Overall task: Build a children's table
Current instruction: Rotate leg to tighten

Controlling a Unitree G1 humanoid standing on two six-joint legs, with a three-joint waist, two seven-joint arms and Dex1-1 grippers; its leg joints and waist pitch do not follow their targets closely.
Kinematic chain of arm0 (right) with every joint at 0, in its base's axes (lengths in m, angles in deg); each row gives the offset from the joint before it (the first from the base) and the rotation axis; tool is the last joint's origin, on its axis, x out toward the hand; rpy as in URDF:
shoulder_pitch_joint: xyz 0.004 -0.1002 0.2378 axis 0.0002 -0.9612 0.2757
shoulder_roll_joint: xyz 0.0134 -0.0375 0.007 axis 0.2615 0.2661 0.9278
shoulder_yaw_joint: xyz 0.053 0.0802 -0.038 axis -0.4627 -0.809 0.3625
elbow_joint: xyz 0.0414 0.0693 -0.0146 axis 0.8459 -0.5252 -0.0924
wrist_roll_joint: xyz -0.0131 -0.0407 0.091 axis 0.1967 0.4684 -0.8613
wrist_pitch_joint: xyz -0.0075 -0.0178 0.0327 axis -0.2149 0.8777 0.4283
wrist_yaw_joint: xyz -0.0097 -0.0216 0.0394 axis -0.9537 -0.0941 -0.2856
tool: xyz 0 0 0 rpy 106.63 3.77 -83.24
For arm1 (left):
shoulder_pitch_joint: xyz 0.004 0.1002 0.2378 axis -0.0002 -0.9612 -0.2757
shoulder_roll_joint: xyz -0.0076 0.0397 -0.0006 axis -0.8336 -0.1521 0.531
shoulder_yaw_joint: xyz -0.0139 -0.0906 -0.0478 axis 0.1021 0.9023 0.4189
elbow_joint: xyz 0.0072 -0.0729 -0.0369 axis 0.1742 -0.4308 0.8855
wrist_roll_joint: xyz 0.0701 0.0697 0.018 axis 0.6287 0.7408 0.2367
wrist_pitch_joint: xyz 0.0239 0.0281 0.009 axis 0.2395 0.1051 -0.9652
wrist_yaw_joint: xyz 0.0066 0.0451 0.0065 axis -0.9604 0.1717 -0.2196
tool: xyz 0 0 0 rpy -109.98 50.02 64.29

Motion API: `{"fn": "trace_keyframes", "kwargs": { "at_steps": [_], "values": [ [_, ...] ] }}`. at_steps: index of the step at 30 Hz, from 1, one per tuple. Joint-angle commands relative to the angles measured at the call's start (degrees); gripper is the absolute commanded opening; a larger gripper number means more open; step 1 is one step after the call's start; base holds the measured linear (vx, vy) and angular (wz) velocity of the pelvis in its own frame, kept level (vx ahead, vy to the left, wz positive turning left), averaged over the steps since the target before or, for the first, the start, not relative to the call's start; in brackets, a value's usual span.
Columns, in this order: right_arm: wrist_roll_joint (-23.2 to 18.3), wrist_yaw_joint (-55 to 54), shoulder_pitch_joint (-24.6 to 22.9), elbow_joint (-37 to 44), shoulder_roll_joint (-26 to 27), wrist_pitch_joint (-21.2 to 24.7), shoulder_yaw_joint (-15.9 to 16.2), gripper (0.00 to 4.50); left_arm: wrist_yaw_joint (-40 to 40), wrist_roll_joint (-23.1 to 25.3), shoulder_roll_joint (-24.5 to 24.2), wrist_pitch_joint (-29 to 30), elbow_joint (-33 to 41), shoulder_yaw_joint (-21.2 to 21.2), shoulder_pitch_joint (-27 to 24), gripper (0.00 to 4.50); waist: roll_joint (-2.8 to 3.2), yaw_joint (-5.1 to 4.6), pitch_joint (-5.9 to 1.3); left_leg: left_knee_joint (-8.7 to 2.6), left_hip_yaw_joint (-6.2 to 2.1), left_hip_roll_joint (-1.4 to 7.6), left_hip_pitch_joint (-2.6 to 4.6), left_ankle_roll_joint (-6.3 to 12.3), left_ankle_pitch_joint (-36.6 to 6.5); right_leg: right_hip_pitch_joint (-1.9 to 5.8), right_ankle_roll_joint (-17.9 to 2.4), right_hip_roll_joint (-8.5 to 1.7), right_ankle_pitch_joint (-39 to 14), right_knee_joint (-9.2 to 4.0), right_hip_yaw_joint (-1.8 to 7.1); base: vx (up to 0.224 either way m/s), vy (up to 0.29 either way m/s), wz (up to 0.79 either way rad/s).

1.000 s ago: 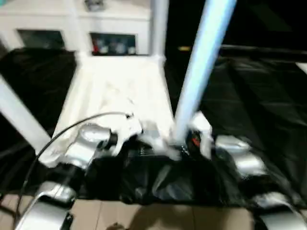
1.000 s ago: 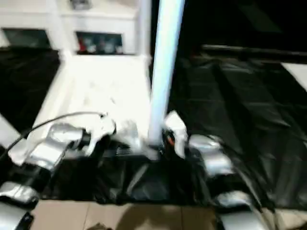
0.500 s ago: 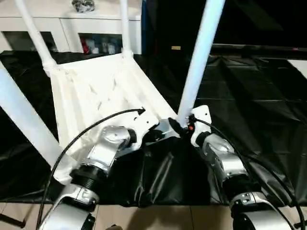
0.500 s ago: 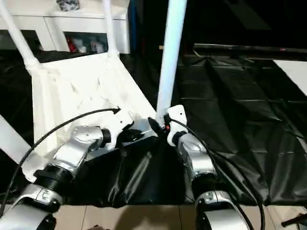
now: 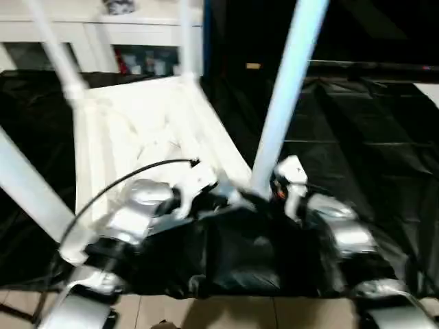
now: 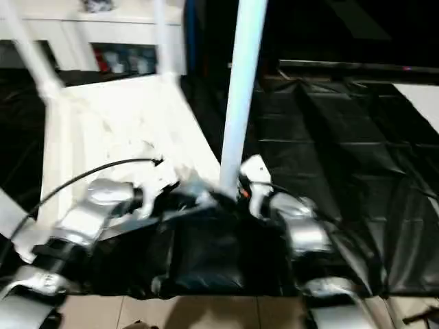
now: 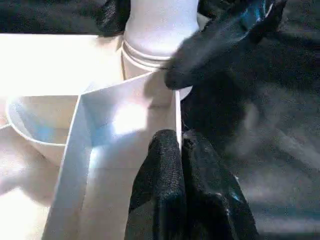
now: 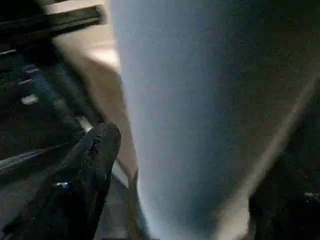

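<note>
Black sheeting covers floor; white cabinet behind.

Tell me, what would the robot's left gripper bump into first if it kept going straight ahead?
Probably the bottom of the white table leg standing in the tabletop's corner socket. The left gripper points toward it, though depth is unclear.

Since half a second ago my right gripper has spread its fingers wider around the near leg, one black finger to each side of the tube. The right forearm has swung outward from the leg's foot. The tabletop has turned slightly, its far corner legs leaning differently. My head camera has shifted too, so part of this is my own view moving.
</note>
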Motion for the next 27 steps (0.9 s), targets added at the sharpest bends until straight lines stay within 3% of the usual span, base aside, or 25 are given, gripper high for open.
{"fn": "trace_keyframes", "kwargs": {
  "at_steps": [1, 7, 19, 27],
  "values": [
    [-0.9, 11.05, -0.72, 3.17, 2.77, 1.69, 8.93, 3.74, -2.29, -2.14, 2.48, -1.98, 2.57, -4.1, 1.59, 0.0, 0.21, 0.04, -3.04, -3.44, -0.66, 2.58, 0.63, 4.26, -14.34, 2.54, -13.88, -3.17, -10.45, -3.77, 2.45, 0.0, 0.0, 0.0],
    [-1.34, 17.41, -1.07, 5.15, 0.99, 5.0, 11.18, 3.41, -5.9, -2.26, 0.53, -2.2, 2.01, -4.31, 2.11, 0.0, 0.15, 0.75, -2.86, -3.82, -0.92, 2.63, 0.75, 2.4, -16.36, 2.43, -12.15, -3.42, -16.4, -4.2, 2.57, 0.0, 0.0, 0.0],
    [-1.28, 19.93, -1.6, 6.68, 0.23, 7.01, 11.85, 2.56, -7.08, -2.08, -0.7, -2.98, 1.02, -3.17, 2.26, 0.0, -0.16, 1.37, -3.11, -3.63, -0.9, 2.56, 0.59, 2.48, -13.56, 2.51, -12.32, -3.48, -13.72, -3.73, 2.5, 0.0, 0.0, 0.0],
    [-1.63, 16.24, -1.5, 6.58, 1.7, 6.95, 9.92, 2.5, -4.09, -2.4, -0.42, -2.74, 1.45, -1.44, 1.38, 0.0, 0.17, 1.39, -3.14, -3.66, -0.93, 2.52, 0.69, 1.99, -14.41, 2.51, -12.04, -3.44, -14.44, -3.87, 2.49, 0.0, 0.0, 0.0]
  ]
}}
